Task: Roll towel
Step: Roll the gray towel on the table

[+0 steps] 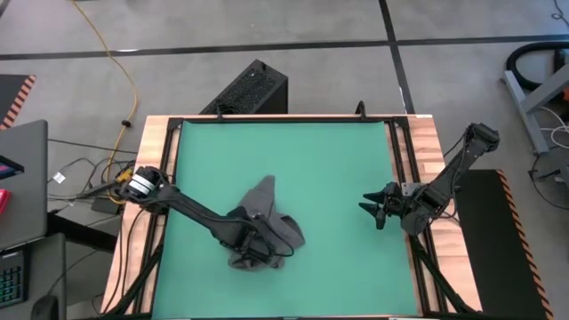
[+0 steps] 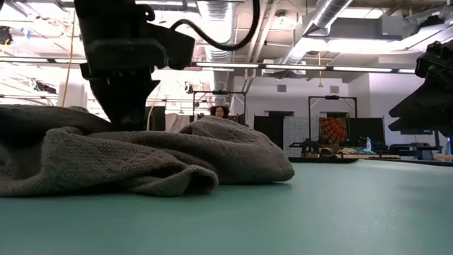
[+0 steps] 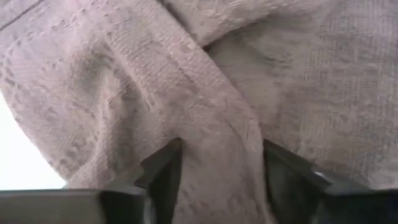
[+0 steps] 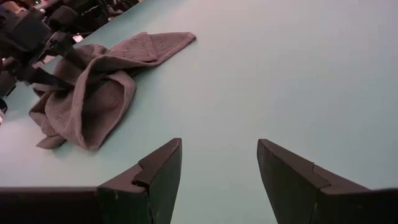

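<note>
The dark grey towel (image 1: 267,222) lies crumpled in a heap on the green mat (image 1: 293,151), left of the middle and toward the near edge; one corner points toward the far edge. It also shows in the low view (image 2: 156,156) and the right wrist view (image 4: 99,81). My left gripper (image 1: 253,252) is down in the heap's near part with its fingers apart (image 3: 221,149). My right gripper (image 1: 371,210) is open and empty above the mat, well to the towel's right (image 4: 219,146). My left gripper comes at the towel from above, pointing down, with its fingers (image 3: 163,167) wide apart on either side of a thick raised fold (image 3: 217,143). The fold fills the gap and lies against both fingers. The towel rests on the mat, slack.
Bare green mat (image 4: 298,68) stretches between the towel and my right gripper and toward the far edge. A black frame and wooden table border (image 1: 427,151) surround the mat. A black box (image 1: 253,89) stands behind the far edge.
</note>
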Motion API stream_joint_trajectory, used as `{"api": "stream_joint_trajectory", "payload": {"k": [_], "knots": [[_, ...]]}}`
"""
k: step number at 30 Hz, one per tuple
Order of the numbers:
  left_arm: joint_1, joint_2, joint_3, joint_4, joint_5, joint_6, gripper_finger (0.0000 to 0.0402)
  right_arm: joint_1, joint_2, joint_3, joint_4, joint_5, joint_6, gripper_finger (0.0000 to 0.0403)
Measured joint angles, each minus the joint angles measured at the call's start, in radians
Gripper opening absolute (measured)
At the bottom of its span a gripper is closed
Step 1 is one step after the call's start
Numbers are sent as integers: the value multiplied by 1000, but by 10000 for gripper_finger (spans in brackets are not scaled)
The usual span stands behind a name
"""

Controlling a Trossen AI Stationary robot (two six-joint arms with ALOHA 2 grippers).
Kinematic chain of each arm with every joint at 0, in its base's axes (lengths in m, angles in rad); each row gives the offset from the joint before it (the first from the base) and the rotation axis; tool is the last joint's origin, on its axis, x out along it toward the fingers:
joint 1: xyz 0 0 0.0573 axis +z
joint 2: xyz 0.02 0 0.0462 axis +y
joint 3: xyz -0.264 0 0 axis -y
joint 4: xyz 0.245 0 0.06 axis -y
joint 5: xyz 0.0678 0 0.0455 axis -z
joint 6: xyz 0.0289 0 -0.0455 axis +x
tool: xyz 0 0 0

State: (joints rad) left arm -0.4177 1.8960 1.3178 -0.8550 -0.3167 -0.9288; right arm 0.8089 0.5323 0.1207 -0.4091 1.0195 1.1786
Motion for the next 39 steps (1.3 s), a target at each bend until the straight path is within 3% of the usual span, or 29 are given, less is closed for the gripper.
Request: {"api": "stream_joint_trajectory", "payload": {"k": [7,15,19,23,26,30,32,35,39], "knots": [[-2,1,146,-99,-19,70,22,0,0,-3,52,4,2,235],[-4,-1,303,-220,-145,152,3,0,0,-3,99,4,-8,235],[-8,3,282,-164,-142,174,13,0,0,-3,97,4,-8,235],[1,4,252,-120,-40,183,40,0,0,-3,95,4,-8,235],[14,4,250,-115,0,243,74,0,0,-3,85,4,-8,235],[14,4,250,-132,-77,329,131,0,0,-2,72,3,-8,235],[19,4,250,-154,-53,357,162,0,0,-2,71,3,-9,235],[39,4,249,-143,22,341,203,0,0,-2,67,3,-8,235],[47,4,249,-102,-20,318,238,0,0,-2,52,3,-8,235]]}}
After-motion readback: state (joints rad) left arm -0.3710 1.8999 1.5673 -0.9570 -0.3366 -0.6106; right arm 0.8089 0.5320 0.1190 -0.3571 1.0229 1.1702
